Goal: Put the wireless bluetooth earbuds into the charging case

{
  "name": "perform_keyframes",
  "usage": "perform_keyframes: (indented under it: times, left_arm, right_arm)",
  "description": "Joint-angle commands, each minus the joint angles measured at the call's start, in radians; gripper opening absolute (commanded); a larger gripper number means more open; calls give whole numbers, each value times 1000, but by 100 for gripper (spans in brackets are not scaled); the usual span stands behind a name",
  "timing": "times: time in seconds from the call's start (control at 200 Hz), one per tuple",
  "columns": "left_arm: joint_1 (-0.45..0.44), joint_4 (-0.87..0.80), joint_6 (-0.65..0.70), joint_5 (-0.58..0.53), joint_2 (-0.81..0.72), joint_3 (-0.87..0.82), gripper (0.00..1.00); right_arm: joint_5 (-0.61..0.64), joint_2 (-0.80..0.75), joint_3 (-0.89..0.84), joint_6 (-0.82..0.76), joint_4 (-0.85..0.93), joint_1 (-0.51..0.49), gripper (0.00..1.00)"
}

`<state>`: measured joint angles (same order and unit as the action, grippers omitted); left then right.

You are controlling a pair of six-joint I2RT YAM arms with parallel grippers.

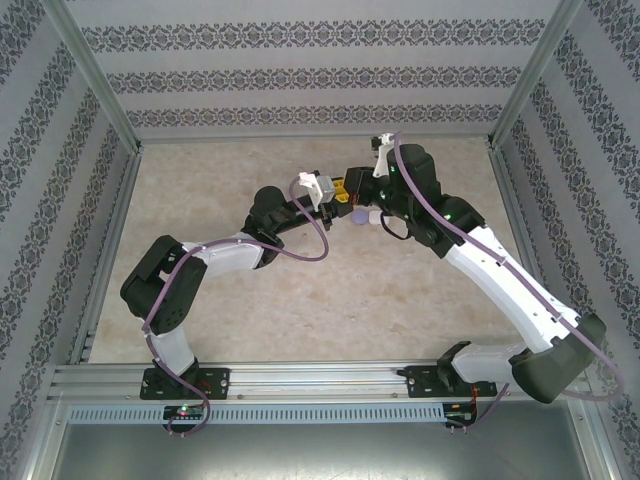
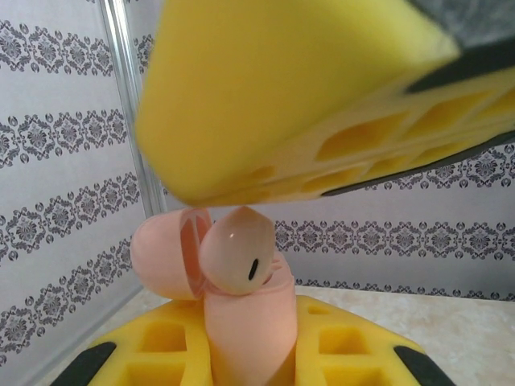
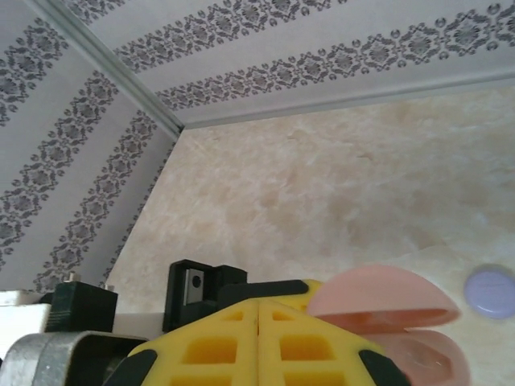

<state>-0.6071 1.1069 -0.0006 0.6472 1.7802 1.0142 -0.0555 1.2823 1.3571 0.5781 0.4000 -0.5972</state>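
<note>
The left end effector (image 2: 249, 350) clamps the open pink case (image 2: 245, 318), earbud (image 2: 237, 251) poking from its mouth, with the right end effector (image 3: 258, 310), fingers together, at the earbud's 12 o'clock.

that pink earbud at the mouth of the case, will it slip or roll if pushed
The earbud looks smooth and glossy, so probably slippery. Its rounded head would likely roll if nudged. It seems to sit high in the open charging case, so a sideways push might tip it out.
</note>
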Motion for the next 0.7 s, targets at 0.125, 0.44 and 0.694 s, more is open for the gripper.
perform_keyframes:
  times: [0.125,0.44,0.694]
  left_arm:
    - [-2,7,11,26,15,27,0]
    - [-2,7,16,26,10,30,0]
    - [-2,5,24,23,-1,26,0]
  right_arm:
    - [-59,14,39,35,-60,7,5]
    - [-72,22,10,59,-57,25,3]
    - [-73,-1,-21,62,-38,51,2]
